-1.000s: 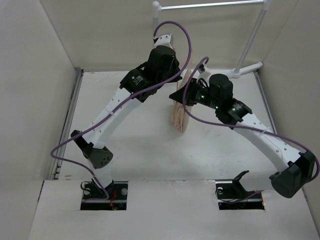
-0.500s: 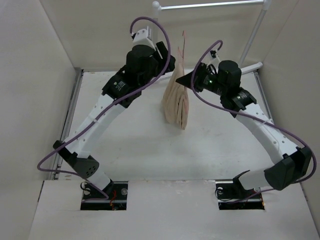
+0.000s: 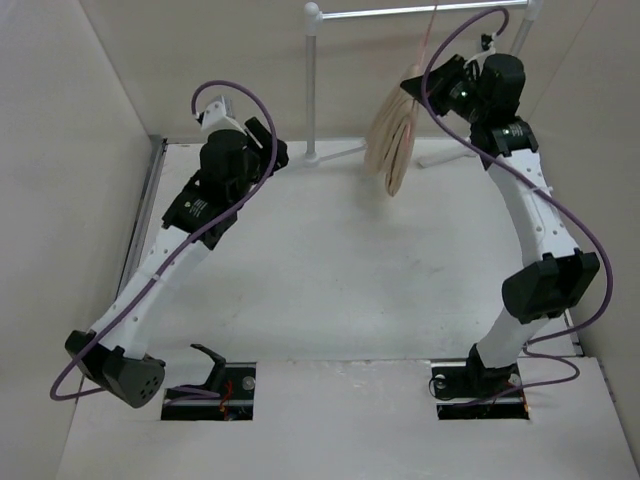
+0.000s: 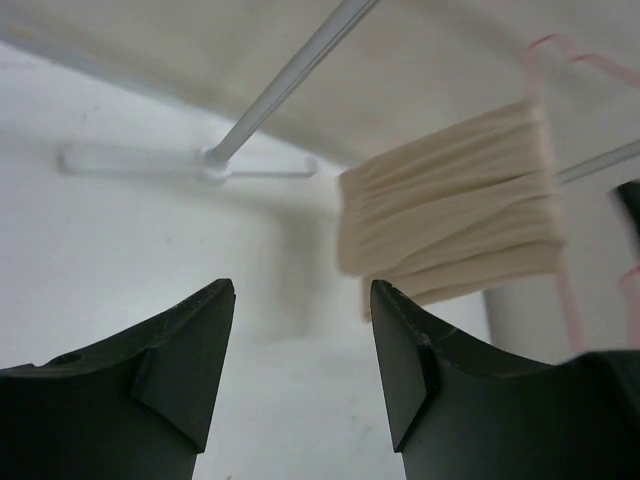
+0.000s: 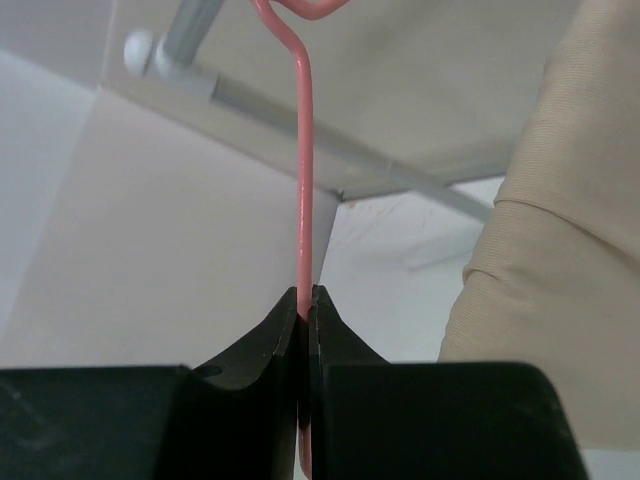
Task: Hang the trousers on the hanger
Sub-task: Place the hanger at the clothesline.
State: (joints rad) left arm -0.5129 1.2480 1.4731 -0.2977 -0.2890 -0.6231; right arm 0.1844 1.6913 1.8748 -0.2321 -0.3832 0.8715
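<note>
At the left, the left gripper (image 4: pixel 300 292) has drawn back from the middle of the table (image 3: pixel 330 290) toward its far-left side, and its jaws, nearly shut a second ago, now stand part open on nothing. Right of the white rack's (image 3: pixel 312 90) post, the trousers (image 3: pixel 392 145) hang folded over the hanger (image 5: pixel 304 180), carried from mid-table up to the rail. The right gripper (image 5: pixel 308 300) stays pinched on the hanger's wire; the hook may be at the rail, but it is too thin to tell.

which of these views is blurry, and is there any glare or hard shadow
right wrist: the hanger wire is crisp where the shut fingers pinch it, while the trousers close at right are soft; left wrist: the trousers look smeared and the background is hazy; top external: sharp and evenly lit, no glare, only faint shadows on the table.
</note>
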